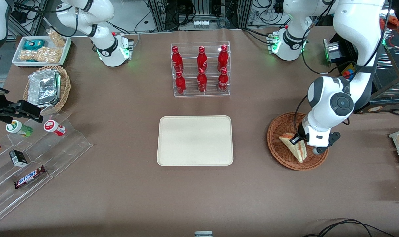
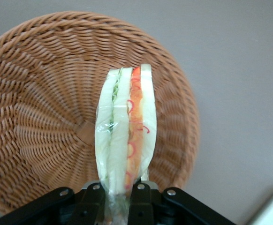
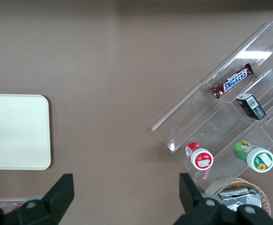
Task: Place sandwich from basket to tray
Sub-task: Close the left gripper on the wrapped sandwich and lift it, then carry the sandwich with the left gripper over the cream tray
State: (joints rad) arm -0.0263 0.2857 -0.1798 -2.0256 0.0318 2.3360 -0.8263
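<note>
Wicker, reddish-brown: that's the basket you're working over, toward the working arm's end of the table, at about 3 o'clock from the tray in the front view. Your gripper is clamped on the sandwich, fingers pinching the wrapped wedge across its bread faces near one end, so the filling layers face the wrist camera edge-on, red-orange beside green. That grip makes sense: squeezing the flat faces keeps the layers together instead of splitting them. In the front view the sandwich sits over the basket's middle, long axis toward 5 o'clock; I can't tell whether it's touching the weave or just clear of it. Judgement: grasp done, lift under way, carry to come. Tray is bare and well apart from the basket, nothing between them, so a straight run toward 9 o'clock should do. Bottle rack at the tray's 12 o'clock is out of the path. Watch the wrap slipping in the pinch.
</note>
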